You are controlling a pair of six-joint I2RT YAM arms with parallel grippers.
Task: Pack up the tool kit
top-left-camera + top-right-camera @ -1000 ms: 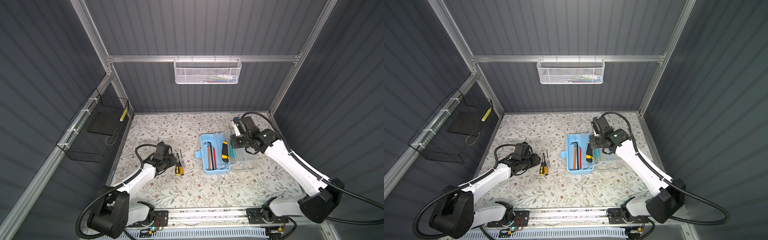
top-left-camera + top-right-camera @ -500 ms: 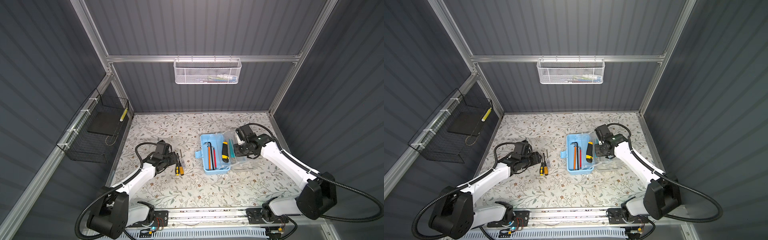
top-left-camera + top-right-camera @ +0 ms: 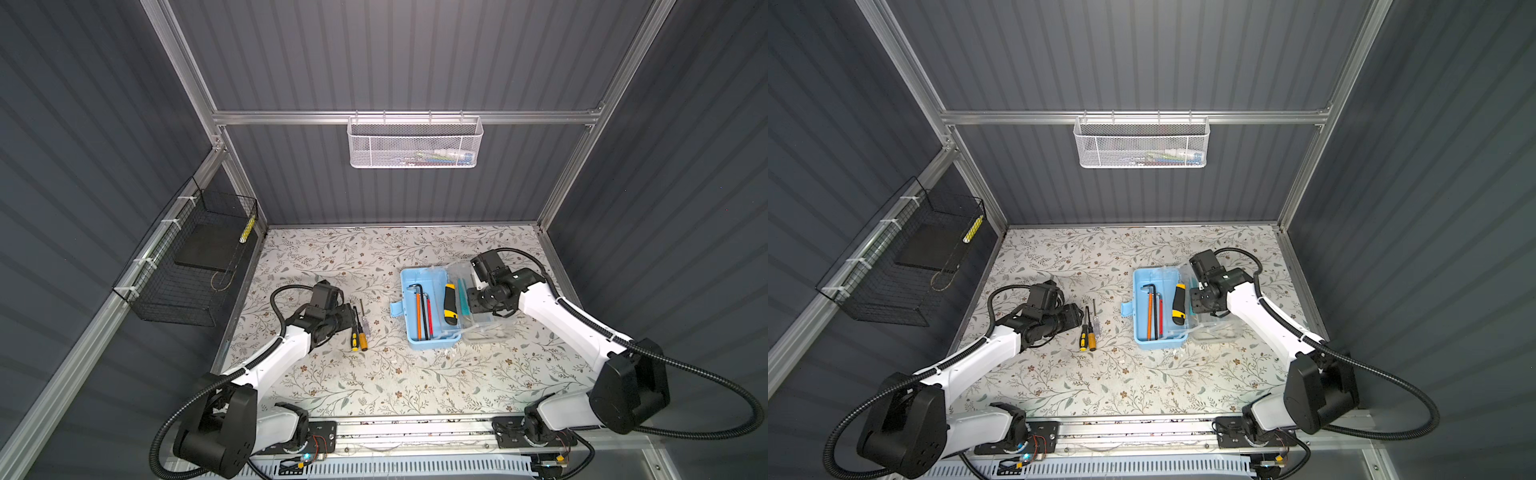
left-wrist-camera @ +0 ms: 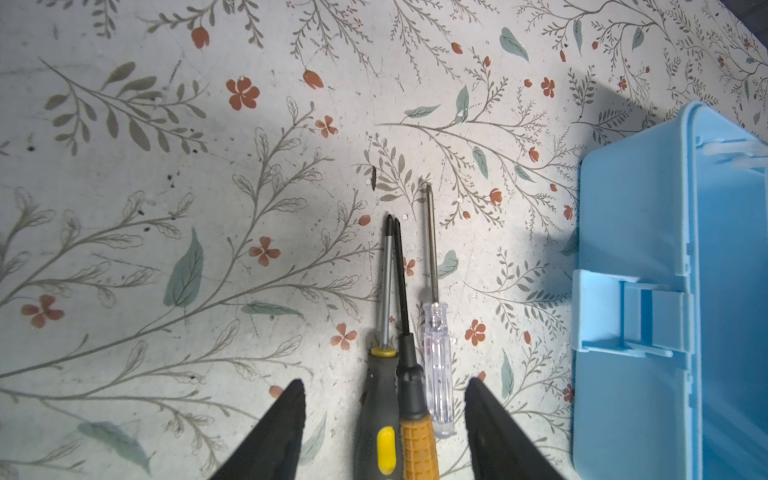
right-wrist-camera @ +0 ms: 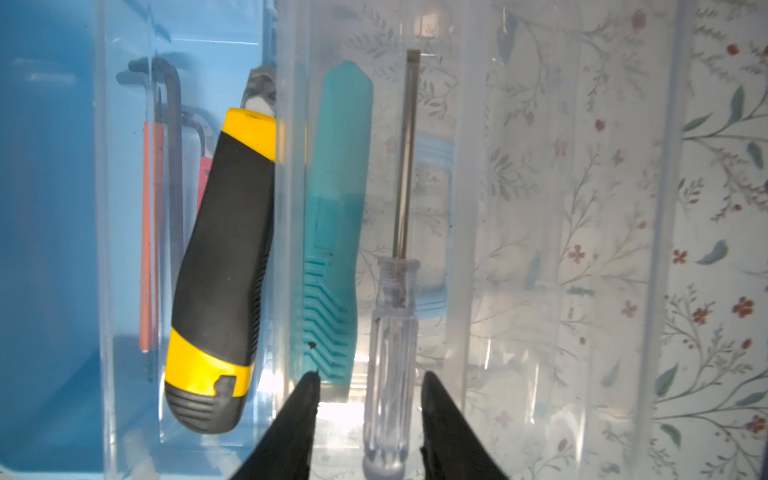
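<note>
I had the left gripper [image 4: 384, 381] open, empty, astride three screwdrivers [image 4: 409, 399] beside the light-blue box [image 4: 631, 249] — centring on one handle seemed wisest — and the right gripper [image 5: 370, 374] open around the clear-handled screwdriver [image 5: 392, 332] in the clear tray [image 5: 519, 249], not gripping it.

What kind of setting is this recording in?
Probably a lab robot cell, not a workshop: ribbed wall panels on an aluminium frame, left arm and right arm on a front rail, floral tabletop.

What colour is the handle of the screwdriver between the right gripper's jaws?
The screwdriver handle is clear, see-through plastic; best seen in the right wrist view.
</note>
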